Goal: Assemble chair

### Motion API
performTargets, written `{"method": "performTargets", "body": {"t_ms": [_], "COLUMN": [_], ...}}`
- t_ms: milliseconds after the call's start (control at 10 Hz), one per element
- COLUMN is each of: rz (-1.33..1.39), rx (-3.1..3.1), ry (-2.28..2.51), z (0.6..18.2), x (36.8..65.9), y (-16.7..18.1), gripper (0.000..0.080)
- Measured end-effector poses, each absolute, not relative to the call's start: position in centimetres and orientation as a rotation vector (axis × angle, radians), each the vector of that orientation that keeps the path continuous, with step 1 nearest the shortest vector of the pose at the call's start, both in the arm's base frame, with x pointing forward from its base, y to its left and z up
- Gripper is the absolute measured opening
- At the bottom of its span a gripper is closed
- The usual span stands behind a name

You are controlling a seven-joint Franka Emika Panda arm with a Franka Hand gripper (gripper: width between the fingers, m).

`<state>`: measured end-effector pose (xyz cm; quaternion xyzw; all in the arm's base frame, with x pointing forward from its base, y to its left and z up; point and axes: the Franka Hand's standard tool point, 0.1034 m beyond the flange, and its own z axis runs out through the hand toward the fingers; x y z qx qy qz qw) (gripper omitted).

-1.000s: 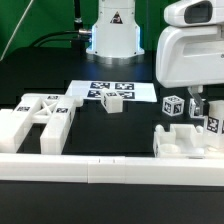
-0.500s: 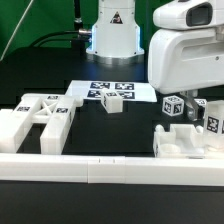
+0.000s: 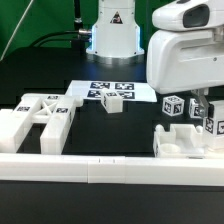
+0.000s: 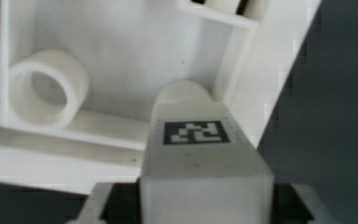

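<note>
Moved since a second ago: the robot housing [image 3: 182, 55], now further toward the exterior view's left and covering more of the black table [image 3: 40, 80] behind it. The square leg has turned; we record no shift among the other loose chair parts.

Claw [image 4: 197, 195]: closed on a square leg [image 4: 197, 125], one finger against each flank, with the leg's tagged face toward the wrist camera. The picture's right edge cuts off part of this grip in the exterior view, so we take it from the wrist view alone.

Socket panel [image 3: 185, 145]: lower part of the exterior view's right, flat on the table. The wrist view shows it beyond the leg's tip, with a round socket [image 4: 48, 85] in a recess. We cannot tell whether the leg touches it.

Tagged block [image 3: 175, 105]: just behind the socket panel, below the housing.

Slotted panel [image 3: 40, 115]: lower part of the exterior view's left, lying flat, just behind the long border rail [image 3: 100, 170].

Small cube [image 3: 113, 100]: centre of the exterior view, at the near edge of the marker board [image 3: 100, 88].

Handling: we judge every part to be stiff, light, smooth plastic, unlikely to bend or break but apt to slip or twist in a loose hold. The leg is best taken on two opposite flat faces, near mid-length, leaving free the end meant for a socket.
</note>
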<state>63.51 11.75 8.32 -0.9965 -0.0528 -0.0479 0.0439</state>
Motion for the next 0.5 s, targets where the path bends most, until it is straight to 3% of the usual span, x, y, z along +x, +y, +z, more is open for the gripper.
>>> {"method": "performTargets", "body": {"t_ms": [500], "rz": [-0.104], "rx": [-2.944], "ry": [0.611], "z": [8.28], "x": [63.95], "y": [11.53], "gripper": [0.0285]}}
